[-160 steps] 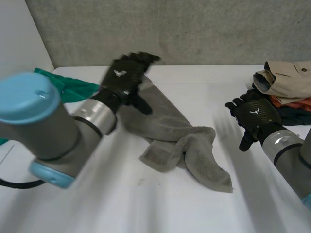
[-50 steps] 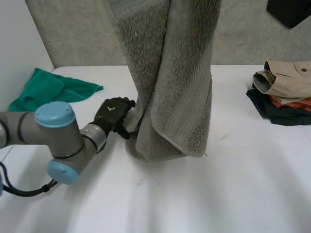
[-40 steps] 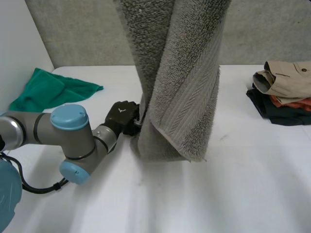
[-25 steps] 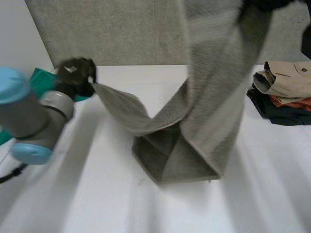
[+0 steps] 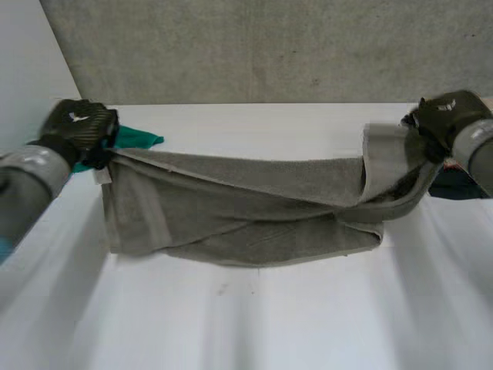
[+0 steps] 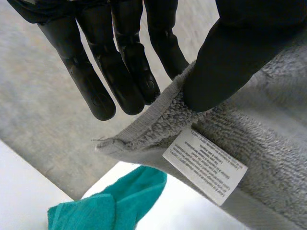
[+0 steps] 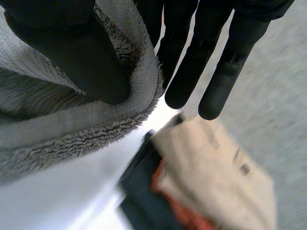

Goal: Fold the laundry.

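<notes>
Two ends of the grey towel, its middle sagging onto the worktop, are pinched in my left hand and right hand; I judge I'm spreading it, and lowering it flat comes next.

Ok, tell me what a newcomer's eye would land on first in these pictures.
The grey towel, strung across the table between both hands, its middle sagging. The left hand pinches the corner near the white label; the right hand pinches the opposite end. Then the green cloth by the left hand and the folded clothes pile by the right.
</notes>
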Tool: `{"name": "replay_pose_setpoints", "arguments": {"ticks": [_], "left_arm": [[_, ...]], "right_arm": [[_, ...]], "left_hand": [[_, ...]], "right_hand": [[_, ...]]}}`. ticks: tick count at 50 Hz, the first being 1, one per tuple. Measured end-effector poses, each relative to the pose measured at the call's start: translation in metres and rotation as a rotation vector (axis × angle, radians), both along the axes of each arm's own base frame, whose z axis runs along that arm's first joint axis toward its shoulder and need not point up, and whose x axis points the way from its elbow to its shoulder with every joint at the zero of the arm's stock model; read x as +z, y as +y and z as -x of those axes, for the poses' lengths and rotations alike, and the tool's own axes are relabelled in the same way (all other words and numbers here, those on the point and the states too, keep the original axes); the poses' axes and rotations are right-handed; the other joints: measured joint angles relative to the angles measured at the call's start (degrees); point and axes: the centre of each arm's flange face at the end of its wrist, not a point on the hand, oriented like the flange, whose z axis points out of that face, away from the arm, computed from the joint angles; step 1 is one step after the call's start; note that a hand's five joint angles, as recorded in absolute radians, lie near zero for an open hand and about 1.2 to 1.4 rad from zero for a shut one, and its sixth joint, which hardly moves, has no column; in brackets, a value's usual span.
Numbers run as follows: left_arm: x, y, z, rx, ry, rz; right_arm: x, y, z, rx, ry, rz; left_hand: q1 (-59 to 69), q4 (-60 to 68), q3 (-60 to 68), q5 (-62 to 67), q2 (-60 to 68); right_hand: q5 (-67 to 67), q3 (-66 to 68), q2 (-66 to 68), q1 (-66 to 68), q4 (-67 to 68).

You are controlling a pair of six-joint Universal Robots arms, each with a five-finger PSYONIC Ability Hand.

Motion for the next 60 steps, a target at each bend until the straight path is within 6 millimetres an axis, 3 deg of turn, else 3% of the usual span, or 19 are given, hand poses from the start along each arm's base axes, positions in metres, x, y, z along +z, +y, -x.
{"name": "replay_pose_setpoints", "arguments": {"ticks": [2, 5, 8, 10, 15, 18, 22, 25, 27, 30, 33, 36, 39, 44, 45, 46, 49, 54, 60], "left_arm": [[-0.001, -0.012, 0.006, 0.003, -0.022, 0.02], [0.01, -0.044, 0.021, 0.027, -0.038, 0.123], [0.031, -0.068, 0.032, 0.055, -0.013, 0.243], [0.069, -0.083, 0.037, 0.087, 0.064, 0.417], [0.139, -0.08, 0.036, 0.118, 0.255, 0.726], [0.152, -0.066, 0.036, 0.111, 0.307, 0.782], [0.132, -0.051, 0.037, 0.086, 0.303, 0.723], [0.102, -0.042, 0.039, 0.067, 0.271, 0.628], [0.064, -0.032, 0.04, 0.047, 0.231, 0.507], [0.031, -0.022, 0.04, 0.033, 0.196, 0.401], [-0.014, -0.005, 0.039, 0.017, 0.149, 0.253], [-0.047, 0.008, 0.038, 0.011, 0.118, 0.148], [-0.067, 0.015, 0.036, 0.011, 0.102, 0.088], [-0.075, 0.016, 0.034, 0.018, 0.096, 0.063], [-0.074, 0.016, 0.034, 0.02, 0.097, 0.065], [-0.073, 0.016, 0.033, 0.022, 0.098, 0.069], [-0.067, 0.015, 0.032, 0.025, 0.103, 0.081], [-0.063, 0.017, 0.032, 0.025, 0.108, 0.09], [-0.062, 0.019, 0.032, 0.023, 0.11, 0.09]], "right_arm": [[0.004, -0.009, -0.005, -0.002, -0.011, 0.06], [0.029, -0.033, -0.018, -0.013, -0.071, 0.282], [0.057, -0.048, -0.027, -0.019, -0.143, 0.493], [0.088, -0.058, -0.034, -0.012, -0.235, 0.719], [0.119, -0.058, -0.038, 0.028, -0.37, 0.954], [0.117, -0.057, -0.038, 0.067, -0.45, 0.98], [0.095, -0.055, -0.036, 0.085, -0.465, 0.87], [0.07, -0.054, -0.031, 0.075, -0.441, 0.739], [0.036, -0.051, -0.022, 0.049, -0.394, 0.56], [0.009, -0.046, -0.016, 0.035, -0.357, 0.421], [-0.044, -0.032, -0.011, 0.05, -0.289, 0.173], [-0.087, -0.016, -0.011, 0.102, -0.219, 0.013], [-0.116, -0.004, -0.01, 0.152, -0.144, -0.077], [-0.137, 0.007, -0.004, 0.188, -0.055, -0.121], [-0.138, 0.009, -0.004, 0.191, -0.045, -0.124], [-0.141, 0.011, -0.003, 0.196, -0.027, -0.128], [-0.14, 0.017, -0.001, 0.208, 0.005, -0.129], [-0.131, 0.027, -0.002, 0.235, 0.062, -0.105], [-0.118, 0.042, -0.018, 0.301, 0.137, -0.037]], "left_hand": [[0.0, 0.0, 0.0, 0.0, 0.0], [0.0, 0.0, 0.0, 0.0, 0.0], [0.0, 0.1, 0.0, 0.0, 0.0], [0.0, 0.2, 0.0, 0.0, 0.0], [0.0, 0.2, 0.0, 0.1, 0.0], [0.0, 0.2, 0.0, 0.6, 0.0], [0.0, 0.2, 0.0, 0.6, 0.0], [0.0, 0.2, 0.0, 0.6, 0.0], [0.0, 0.2, 0.0, 0.6, 0.0], [0.0, 0.2, 0.0, 0.6, 0.0], [0.0, 0.2, 0.0, 0.6, 0.0], [0.0, 0.2, 0.0, 0.6, 0.0], [0.0, 0.2, 0.0, 0.6, 0.0], [0.0, 0.2, 0.0, 0.6, 0.0], [0.0, 0.2, 0.0, 0.6, 0.0], [0.0, 0.2, 0.0, 0.6, 0.0], [0.0, 0.2, 0.0, 0.6, 0.0], [0.0, 0.2, 0.0, 0.6, 0.0], [0.0, 0.2, 0.0, 0.6, 0.0]], "right_hand": [[0.0, 0.0, 0.0, 0.0, 0.0], [0.0, 0.0, 0.0, 0.0, 0.0], [0.0, 0.0, 0.0, 0.0, 0.0], [0.0, 0.0, 0.0, 0.0, 0.0], [0.4, 0.0, 0.0, 0.0, 0.0], [0.5, 0.0, 0.0, 0.0, 0.0], [0.5, 0.0, 0.0, 0.0, 0.0], [0.5, 0.0, 0.0, 0.0, 0.0], [0.5, 0.0, 0.0, 0.0, 0.0], [0.5, 0.0, 0.0, 0.0, 0.0], [0.5, 0.0, 0.0, 0.0, 0.0], [0.5, 0.1, 0.0, 0.0, 0.0], [0.5, 0.0, 0.0, 0.0, 0.0], [-4.0, -6.2, -5.5, -0.7, -6.5], [-7.0, -10.0, -9.3, -4.4, -9.5], [-22.1, -23.4, -23.2, -19.2, -23.9], [-36.9, -37.4, -37.2, -33.6, -38.1], [-42.0, -41.8, -41.1, -37.7, -43.2], [-42.4, -41.8, -41.1, -37.7, -43.5]]}}
